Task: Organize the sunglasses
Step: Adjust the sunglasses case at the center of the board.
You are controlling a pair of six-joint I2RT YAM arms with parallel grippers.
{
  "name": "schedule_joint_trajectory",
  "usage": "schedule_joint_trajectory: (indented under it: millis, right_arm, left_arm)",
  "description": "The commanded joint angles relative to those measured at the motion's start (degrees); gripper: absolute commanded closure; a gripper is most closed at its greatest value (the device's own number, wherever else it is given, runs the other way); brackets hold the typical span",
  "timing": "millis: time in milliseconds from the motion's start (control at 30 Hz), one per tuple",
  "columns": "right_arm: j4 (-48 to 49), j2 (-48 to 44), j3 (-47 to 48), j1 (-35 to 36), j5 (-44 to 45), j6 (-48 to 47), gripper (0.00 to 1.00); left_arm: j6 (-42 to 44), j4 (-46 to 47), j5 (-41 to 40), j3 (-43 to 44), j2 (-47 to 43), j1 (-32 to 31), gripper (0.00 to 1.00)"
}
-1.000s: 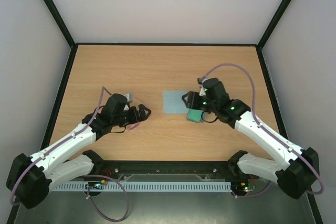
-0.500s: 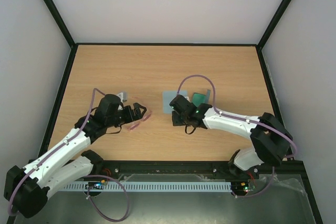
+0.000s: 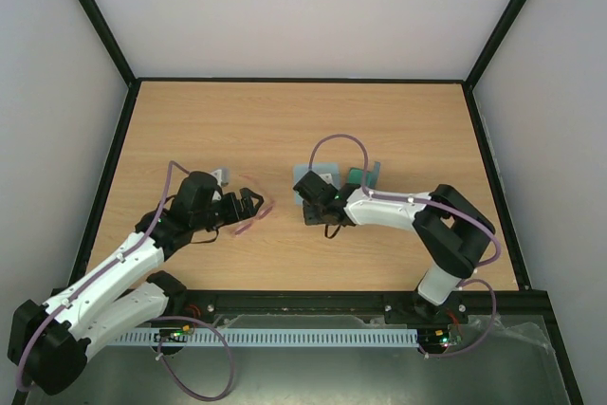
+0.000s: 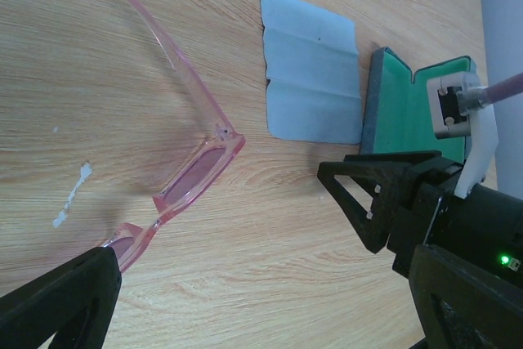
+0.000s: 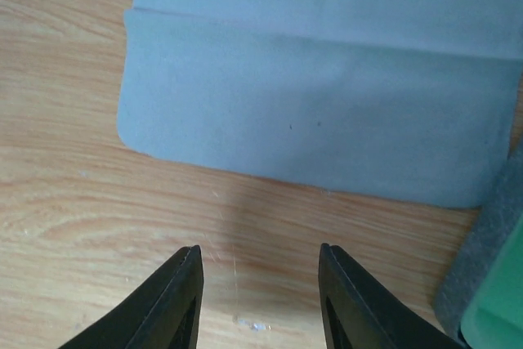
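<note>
The pink translucent sunglasses point(image 4: 196, 176) lie unfolded on the wooden table, just in front of my left gripper point(image 4: 261, 316), which is open and empty. In the top view they point(image 3: 254, 218) lie beside the left gripper point(image 3: 252, 204). My right gripper point(image 5: 260, 296) is open and empty, hovering low over bare wood at the near edge of the light-blue cloth point(image 5: 319, 96). In the top view the right gripper point(image 3: 318, 210) sits just in front of the cloth point(image 3: 311, 177). The grey-blue case point(image 3: 363, 175) lies open right of the cloth, its green inside point(image 4: 404, 108) showing.
Black frame rails point(image 3: 114, 149) border the table on the left, back and right. A small white scuff point(image 4: 69, 198) marks the wood near the sunglasses. The right arm's forearm point(image 3: 398, 211) stretches across the table in front of the case.
My right gripper has swung left from the case, which now lies open beside the cloth, to the cloth's near edge. The left arm and sunglasses have hardly moved.
</note>
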Motion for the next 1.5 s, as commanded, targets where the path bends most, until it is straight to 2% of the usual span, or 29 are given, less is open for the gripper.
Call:
schedule_joint_trajectory:
  millis: [0, 633, 1200, 1467]
  right_arm:
    - [1.28, 1.89, 2.07, -1.43, 2.60, -1.14, 0.60]
    - [-0.66, -5.44, -7.68, -2.73, 5.22, 0.04, 0.60]
    - [-4.35, -13.36, -12.98, -9.95, 6.73, -1.55, 0.59]
    - [-2.60, -16.79, -16.90, -13.89, 4.46, 2.55, 0.53]
  left_arm:
    - [0.90, -0.15, 1.01, -0.61, -0.36, 0.37, 0.00]
    - [0.95, 0.90, 1.79, -0.89, 0.01, 0.40, 0.00]
    - [1.12, 0.60, 2.04, -0.64, -0.10, 0.36, 0.00]
    - [1.34, 0.87, 2.47, -0.80, -0.17, 0.47, 0.00]
